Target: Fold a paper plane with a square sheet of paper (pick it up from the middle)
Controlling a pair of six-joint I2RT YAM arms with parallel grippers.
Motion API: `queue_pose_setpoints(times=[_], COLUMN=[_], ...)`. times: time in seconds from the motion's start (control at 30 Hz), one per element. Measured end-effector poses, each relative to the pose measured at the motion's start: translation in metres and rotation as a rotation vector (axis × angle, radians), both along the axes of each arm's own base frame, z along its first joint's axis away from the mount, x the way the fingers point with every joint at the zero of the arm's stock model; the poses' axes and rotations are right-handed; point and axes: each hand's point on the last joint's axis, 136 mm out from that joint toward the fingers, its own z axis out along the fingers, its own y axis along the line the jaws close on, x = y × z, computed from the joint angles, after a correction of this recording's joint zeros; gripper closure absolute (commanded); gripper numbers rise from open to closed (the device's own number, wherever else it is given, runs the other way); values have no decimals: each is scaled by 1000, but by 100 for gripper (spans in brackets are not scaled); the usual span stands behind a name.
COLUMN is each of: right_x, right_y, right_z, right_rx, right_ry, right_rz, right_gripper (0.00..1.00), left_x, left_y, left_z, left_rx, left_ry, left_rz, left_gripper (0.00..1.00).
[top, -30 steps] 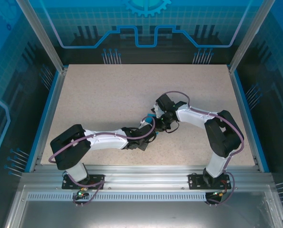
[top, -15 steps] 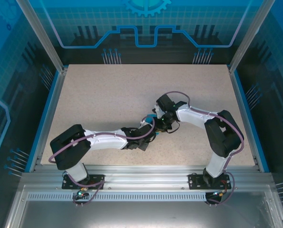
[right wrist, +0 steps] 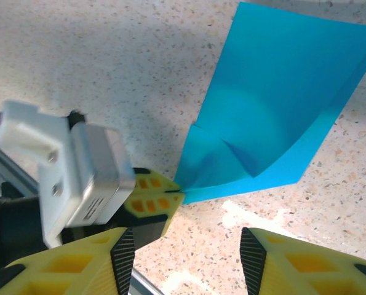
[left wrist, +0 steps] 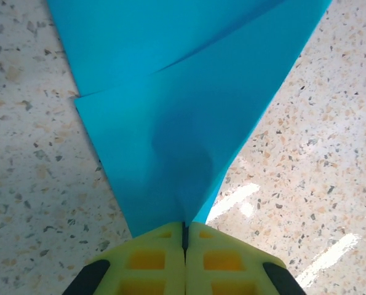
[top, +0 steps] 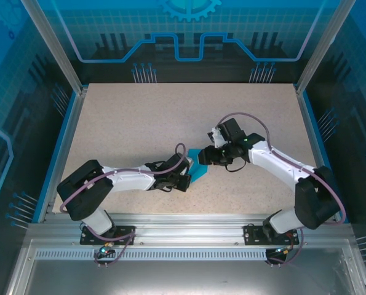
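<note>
- The left gripper (left wrist: 184, 249) is closed on a narrow corner of the teal-blue paper (left wrist: 183, 104). Its two yellow-green pads (left wrist: 149, 261) meet with only the sheet between them.
- From this corner the paper widens away from the jaws. One diagonal crease crosses it, and a folded layer makes a small step on its left edge.
- The right gripper (right wrist: 186, 261) has its jaws apart with nothing between them, near the held corner but not touching the paper.
- From above, the paper lies near the middle of the table (top: 139, 123), between the two grippers.
- The far half of the table is free, and the right arm's elbow reaches over the blue side rim (top: 60, 153).
- It cannot be told whether the wide end of the paper rests on the table.
</note>
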Motion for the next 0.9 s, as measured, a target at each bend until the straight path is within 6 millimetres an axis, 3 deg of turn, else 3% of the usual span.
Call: queue_pose_setpoints(times=[0.2,0.5,0.67,0.9], right_x=[-9,-15,-15,-10], right_y=[1,9,14,38], right_z=[-19,-51,-58,-54], right_rx=[8,-13,-11,33], right_ry=[52,129,148,145], right_rz=[16,32,42,90], right_gripper=[67,66,64,79], left_x=[-2,-1,0,1], left_y=[-4,4,8,8], left_z=[-1,4,13,14], left_rx=[-87,-156,-193,-206], left_ry=[38,55,47,56], left_rz=[13,60,80,91], left_gripper=[93,93,92,92])
